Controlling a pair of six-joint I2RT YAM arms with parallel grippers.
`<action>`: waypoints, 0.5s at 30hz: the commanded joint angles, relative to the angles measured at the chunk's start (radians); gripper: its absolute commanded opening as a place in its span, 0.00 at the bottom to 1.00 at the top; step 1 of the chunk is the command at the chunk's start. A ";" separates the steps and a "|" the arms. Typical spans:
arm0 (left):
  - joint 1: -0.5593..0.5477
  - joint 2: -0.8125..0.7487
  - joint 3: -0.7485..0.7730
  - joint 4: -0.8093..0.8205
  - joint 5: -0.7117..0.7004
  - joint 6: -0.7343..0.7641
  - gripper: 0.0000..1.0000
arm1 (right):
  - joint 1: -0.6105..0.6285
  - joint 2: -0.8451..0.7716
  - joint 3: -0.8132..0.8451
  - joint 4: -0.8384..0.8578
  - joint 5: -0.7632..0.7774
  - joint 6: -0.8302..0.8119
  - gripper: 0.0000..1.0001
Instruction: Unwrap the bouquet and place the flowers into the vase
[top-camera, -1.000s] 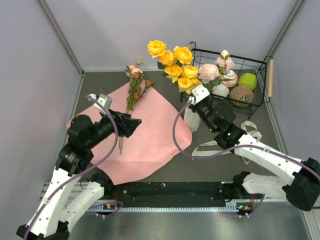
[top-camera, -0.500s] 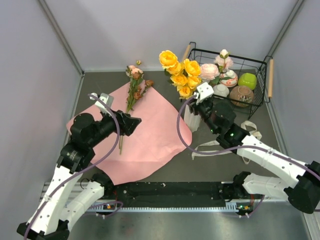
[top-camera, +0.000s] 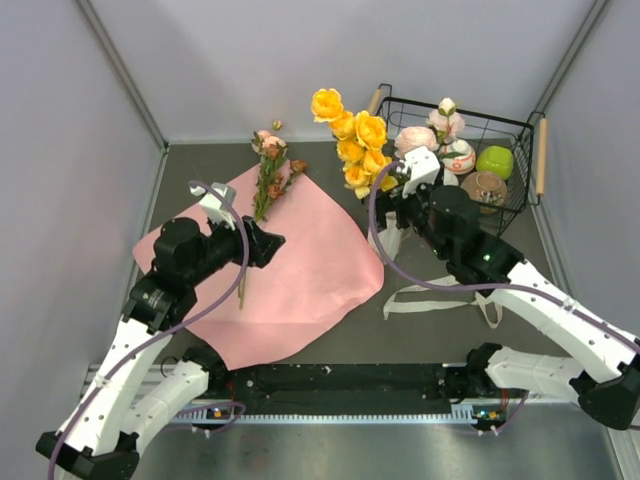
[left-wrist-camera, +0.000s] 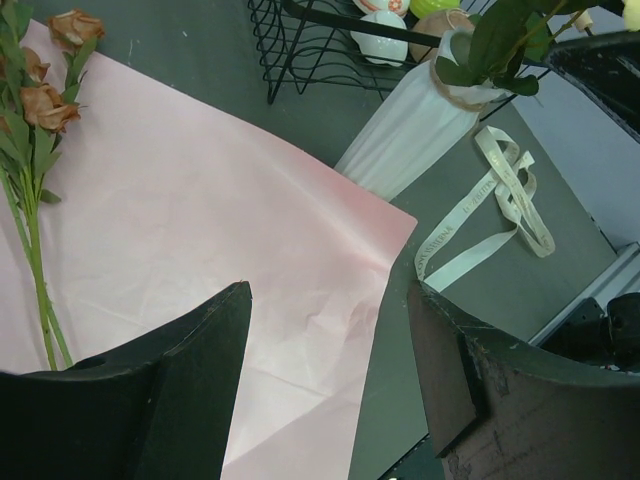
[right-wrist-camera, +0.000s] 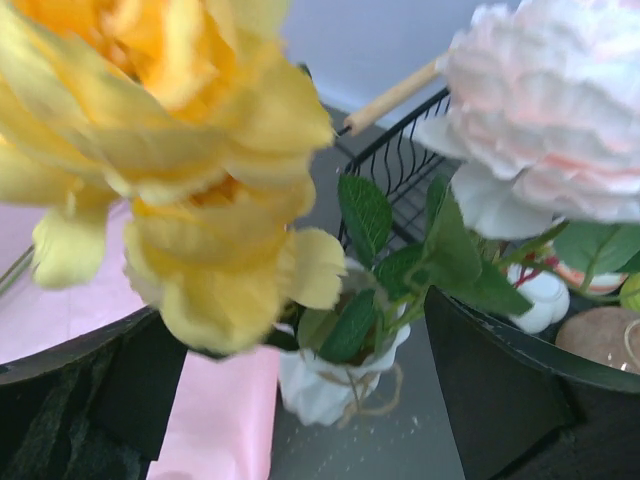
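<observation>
Right wrist: blurred yellow roses (right-wrist-camera: 170, 190) mask much of the vase (right-wrist-camera: 322, 390); right gripper (right-wrist-camera: 290, 340) spread wide, empty.

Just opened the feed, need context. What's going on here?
Two arms are putting flowers into the vase. Unwrapping is done: the pink paper lies spread flat, with the ribbon loose beside the vase. The yellow roses and peach-pink roses stand in the vase. The right gripper is open above it, jaws either side of the stems. The left gripper hovers open over the paper, near one small-budded spray not yet in the vase.
</observation>
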 joint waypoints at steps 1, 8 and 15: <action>0.000 0.012 0.001 0.001 -0.035 -0.010 0.70 | -0.007 -0.086 0.048 -0.135 -0.053 0.092 0.99; 0.043 0.071 0.012 -0.065 -0.081 -0.027 0.72 | -0.007 -0.216 0.054 -0.267 -0.144 0.144 0.99; 0.220 0.234 0.045 -0.126 0.005 -0.048 0.70 | -0.007 -0.312 0.008 -0.345 -0.229 0.237 0.99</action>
